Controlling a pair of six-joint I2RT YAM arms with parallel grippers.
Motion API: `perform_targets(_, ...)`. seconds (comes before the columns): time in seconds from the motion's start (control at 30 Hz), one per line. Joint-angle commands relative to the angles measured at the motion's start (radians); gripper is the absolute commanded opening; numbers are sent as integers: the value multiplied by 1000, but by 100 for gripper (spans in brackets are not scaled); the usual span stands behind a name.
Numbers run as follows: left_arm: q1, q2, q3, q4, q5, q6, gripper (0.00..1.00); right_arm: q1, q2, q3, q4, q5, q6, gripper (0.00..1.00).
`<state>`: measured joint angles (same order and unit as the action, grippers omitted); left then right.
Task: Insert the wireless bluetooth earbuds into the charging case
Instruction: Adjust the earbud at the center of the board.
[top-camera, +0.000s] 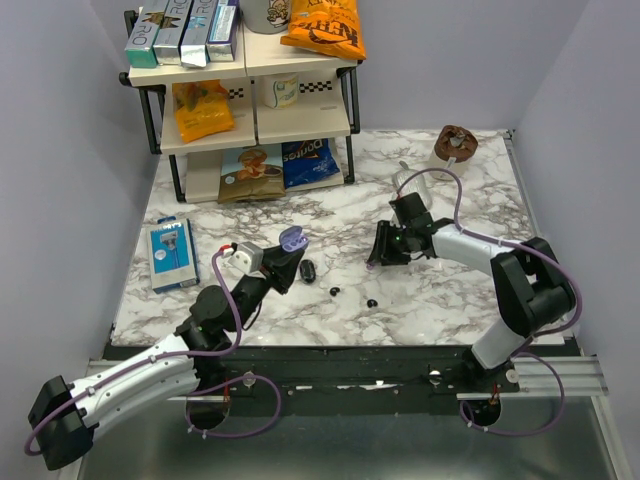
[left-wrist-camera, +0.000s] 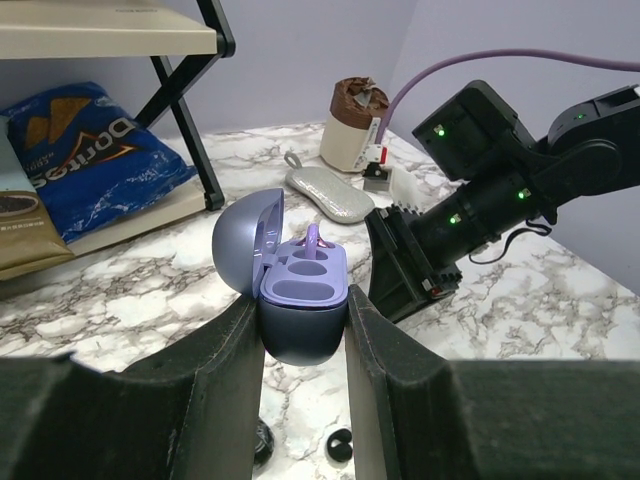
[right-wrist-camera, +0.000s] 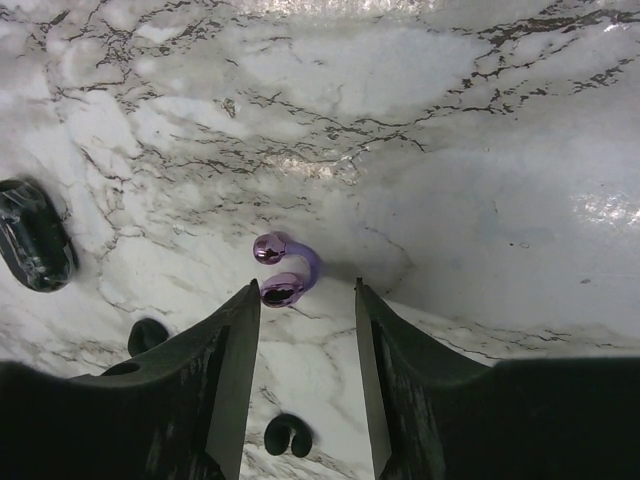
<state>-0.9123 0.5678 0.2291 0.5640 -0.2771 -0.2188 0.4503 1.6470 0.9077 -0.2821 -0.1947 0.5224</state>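
- While the left gripper (left-wrist-camera: 303, 325) is clamped on the charging case (left-wrist-camera: 300, 285) at the centre of the left wrist view, the case stands lid-open with its wells facing up. A thin purple piece (left-wrist-camera: 313, 238) rises at the far end of the wells, perhaps a bud already seated.
- Right gripper (right-wrist-camera: 306, 295): jaws about half apart, holding nothing, tips near the marble table (right-wrist-camera: 450, 150); lower centre of the right wrist view.
- Purple earbud (right-wrist-camera: 302, 266): U-shaped with two glossy ends, lying on the table just beyond the gap between the right fingers, centre of frame. It matches the case's colour, so it is judged the item in hand.
- Black buds (right-wrist-camera: 288, 435): two, small, lower left of the right wrist view, apart from each other. A larger black oval item (right-wrist-camera: 35, 235) lies at the left edge. Whether these belong to this case cannot be told.
- Step in hand, judged: picking up the purple earbud.
- Handling notes:
  - Descend straight so the bud sits centred between the pads.
  - Close across the bridge, not the rounded ends, which look slippery.
  - Squeeze gently, since so small a part may pop out sideways.
  - Lift clear of the black buds before travelling.
  - Turn the bud to suit the wells before lowering it.
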Motion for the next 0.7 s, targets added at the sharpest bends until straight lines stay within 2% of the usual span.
perform_targets(0.0, -5, -3, -10, 10, -16, -8, 0, -2, -47, 3, 29, -15, -59, 53)
perform_targets(0.33, -7, 9, -13, 17, -16, -14, 0, 93, 13, 88, -89, 56, -157, 59)
perform_targets(0.67, -10, -5, -17, 10, -20, -11, 0, 107, 56, 96, -138, 190, -150, 57)
